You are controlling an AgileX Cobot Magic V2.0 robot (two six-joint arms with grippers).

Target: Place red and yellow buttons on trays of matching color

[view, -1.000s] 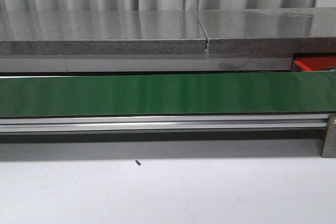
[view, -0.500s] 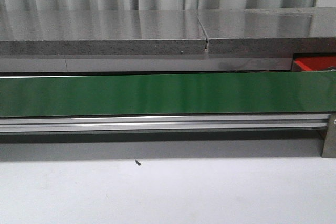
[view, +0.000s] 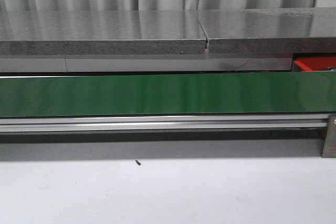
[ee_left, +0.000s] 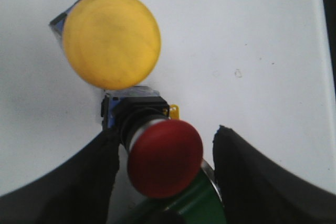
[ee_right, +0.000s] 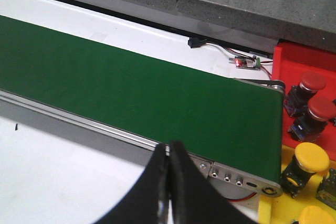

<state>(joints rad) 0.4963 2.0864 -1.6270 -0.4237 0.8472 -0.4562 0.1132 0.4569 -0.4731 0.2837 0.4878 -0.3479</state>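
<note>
My left gripper [ee_left: 163, 166], fingers partly open, brackets a red button [ee_left: 164, 157] beside a yellow button [ee_left: 111, 40]; front view unchanged, so nothing delivered yet. Right gripper [ee_right: 169, 182] pinched empty.

Both grippers have matte black fingers: the left fingers [ee_left: 252, 177] are broad and curved, the right fingers [ee_right: 176, 192] taper.

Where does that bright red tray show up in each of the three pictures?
Front view: the red tray peeks out at the far right, just behind the green belt.
Left wrist view: not in it.
Right wrist view: the red tray sits at the right edge, past the belt's end, holding red buttons.
Shared landmark: the green belt.
</note>
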